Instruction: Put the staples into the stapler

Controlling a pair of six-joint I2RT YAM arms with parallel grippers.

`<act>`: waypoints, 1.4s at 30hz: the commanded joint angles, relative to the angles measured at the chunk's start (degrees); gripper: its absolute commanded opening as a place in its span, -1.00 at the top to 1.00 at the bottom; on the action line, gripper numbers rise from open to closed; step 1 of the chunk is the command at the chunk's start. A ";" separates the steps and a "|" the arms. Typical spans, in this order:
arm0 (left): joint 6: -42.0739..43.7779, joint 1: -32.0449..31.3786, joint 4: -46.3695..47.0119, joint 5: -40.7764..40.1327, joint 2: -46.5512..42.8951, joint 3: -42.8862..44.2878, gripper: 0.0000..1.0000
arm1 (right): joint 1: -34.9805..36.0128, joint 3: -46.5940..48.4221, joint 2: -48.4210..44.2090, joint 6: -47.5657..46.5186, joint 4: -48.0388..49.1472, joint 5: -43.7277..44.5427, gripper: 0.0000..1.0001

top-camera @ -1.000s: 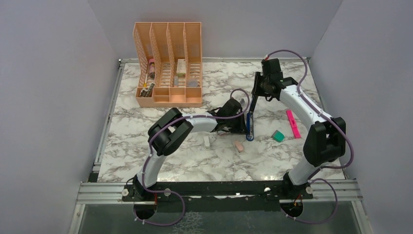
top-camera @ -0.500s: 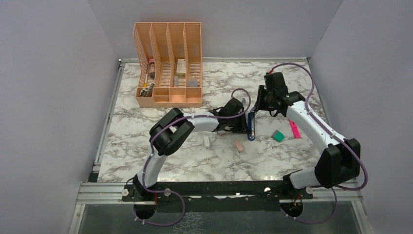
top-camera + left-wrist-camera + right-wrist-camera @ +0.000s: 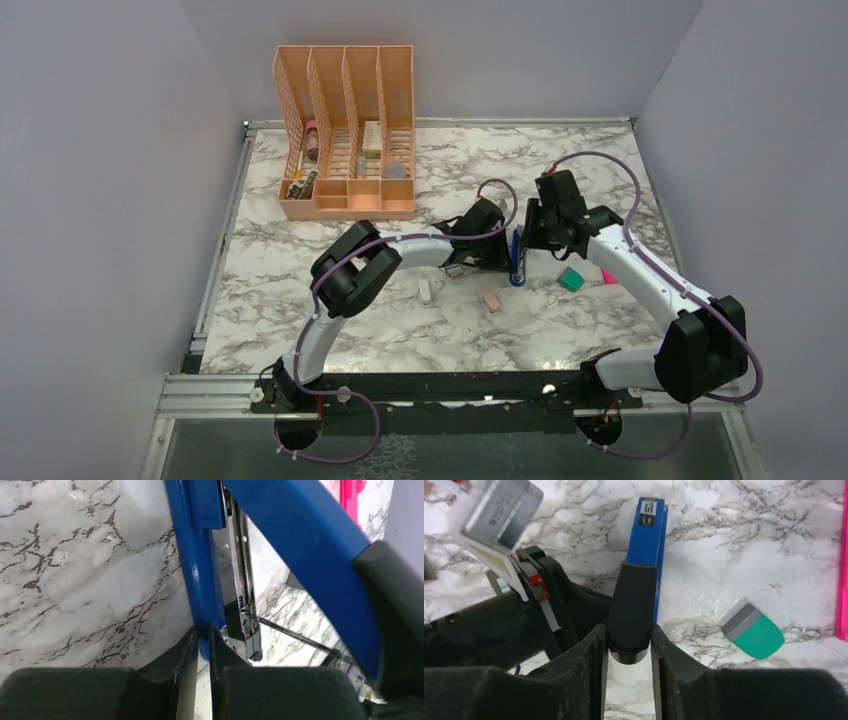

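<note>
The left gripper (image 3: 202,637) is pinched narrow on the near end of the stapler (image 3: 196,565), one black finger on each side of its thin blue base. From there the base runs away over the marble table (image 3: 75,580). The bare metal staple channel (image 3: 243,580) lies alongside it, and a thin spring rod (image 3: 295,634) stretches across the gap. The stapler stands open: its blue top arm angles up and away from the base and ends in a black cap. The right gripper (image 3: 628,635) is clamped on that cap, fingers pressed to both its sides. In the top view the stapler sits between the two grippers, a little right of the table's middle. A teal block (image 3: 754,636) lies just right of it, a pink highlighter (image 3: 843,570) lies beyond that, and an eraser (image 3: 490,300) lies nearer the arms. An orange desk organiser (image 3: 345,130) stands at the far left.
</note>
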 commanded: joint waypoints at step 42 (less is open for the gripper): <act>3.51 1.83 -3.63 -9.22 -10.44 -5.29 0.62 | 2.72 -7.66 14.10 7.62 5.84 -0.25 0.37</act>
